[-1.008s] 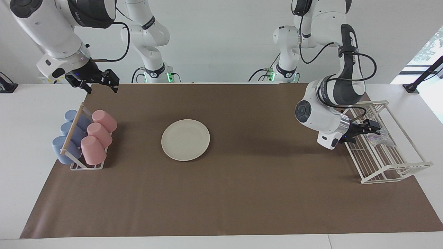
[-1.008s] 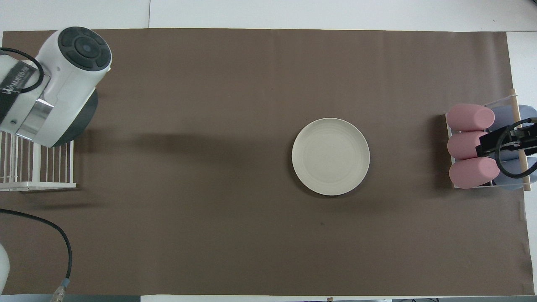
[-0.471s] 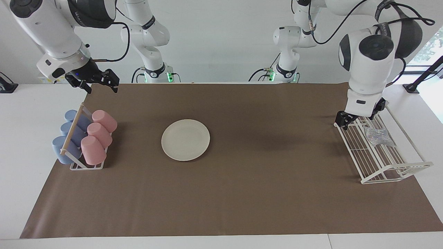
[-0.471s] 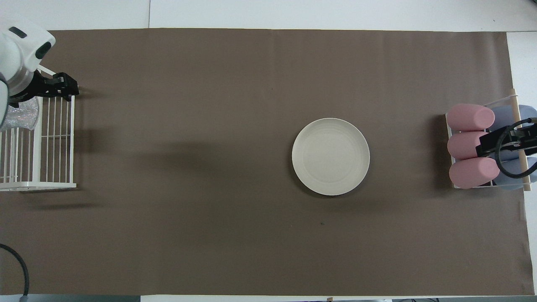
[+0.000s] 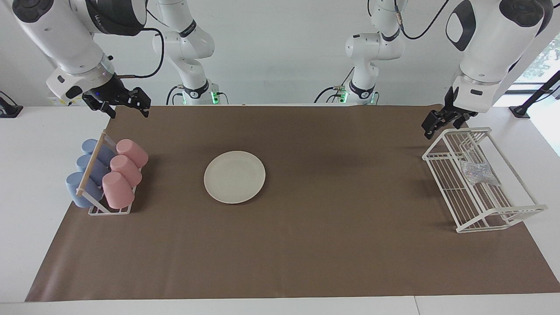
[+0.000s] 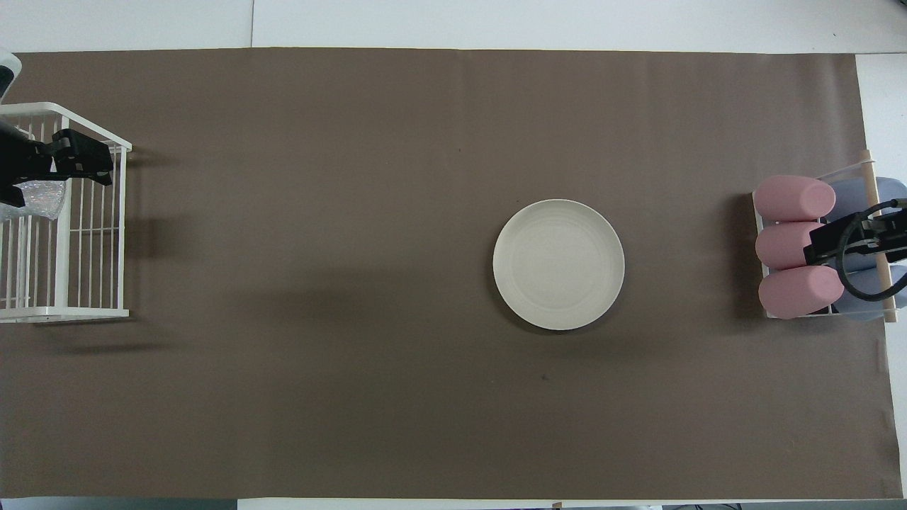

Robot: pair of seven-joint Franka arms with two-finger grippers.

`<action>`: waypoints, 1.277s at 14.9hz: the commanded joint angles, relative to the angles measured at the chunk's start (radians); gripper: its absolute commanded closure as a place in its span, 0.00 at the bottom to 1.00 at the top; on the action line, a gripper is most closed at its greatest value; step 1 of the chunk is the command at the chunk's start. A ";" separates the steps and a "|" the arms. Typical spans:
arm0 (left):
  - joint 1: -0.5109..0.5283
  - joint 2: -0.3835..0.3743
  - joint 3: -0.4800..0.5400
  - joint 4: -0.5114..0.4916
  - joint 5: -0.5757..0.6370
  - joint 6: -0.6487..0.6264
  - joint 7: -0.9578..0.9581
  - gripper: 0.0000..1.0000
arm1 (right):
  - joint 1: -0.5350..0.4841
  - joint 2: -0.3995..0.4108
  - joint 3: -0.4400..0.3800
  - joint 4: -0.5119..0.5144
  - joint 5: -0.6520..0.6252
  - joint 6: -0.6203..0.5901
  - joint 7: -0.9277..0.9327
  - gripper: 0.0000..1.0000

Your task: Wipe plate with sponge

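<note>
The cream-white plate [image 5: 234, 176] lies flat on the brown mat, near the middle; it also shows in the overhead view [image 6: 558, 264]. The silvery-grey sponge [image 5: 479, 173] lies inside the white wire rack [image 5: 494, 218] at the left arm's end of the table. In the overhead view the sponge [image 6: 35, 197] is partly hidden by the arm. My left gripper [image 5: 441, 124] [image 6: 79, 156] is up in the air over the rack, open and empty, apart from the sponge. My right gripper [image 5: 127, 107] [image 6: 843, 239] waits open and empty, over the cup rack.
A cup rack [image 5: 94, 192] with pink cups [image 5: 117, 189] and blue cups [image 5: 78, 188] lying on their sides stands at the right arm's end of the table. The brown mat [image 5: 306, 253] covers most of the white table.
My left gripper has risen and drawn back from down beside the sponge to above the rack. The sponge stayed in the rack. The right arm and the plate have not moved.
</note>
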 commanded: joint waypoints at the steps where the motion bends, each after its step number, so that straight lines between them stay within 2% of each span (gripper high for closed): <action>1: 0.012 -0.023 0.006 -0.003 -0.096 -0.062 0.087 0.00 | -0.005 -0.015 0.003 -0.016 0.014 0.009 0.011 0.00; 4: 0.005 -0.051 0.038 -0.052 -0.183 -0.039 0.121 0.00 | -0.005 -0.015 0.003 -0.014 0.014 0.009 0.011 0.00; 6: 0.012 -0.054 0.039 -0.063 -0.183 0.036 0.147 0.00 | -0.005 -0.015 0.003 -0.014 0.014 0.009 0.011 0.00; 8: 0.021 -0.066 0.040 -0.067 -0.180 0.000 0.147 0.00 | -0.005 -0.015 0.003 -0.014 0.014 0.009 0.011 0.00; 12: 0.053 -0.160 0.026 -0.089 -0.142 -0.112 0.153 0.00 | -0.005 -0.015 0.003 -0.016 0.014 0.009 0.011 0.00; 19: 0.022 -0.108 0.020 -0.095 -0.082 -0.077 0.156 0.00 | -0.005 -0.015 0.003 -0.016 0.014 0.009 0.011 0.00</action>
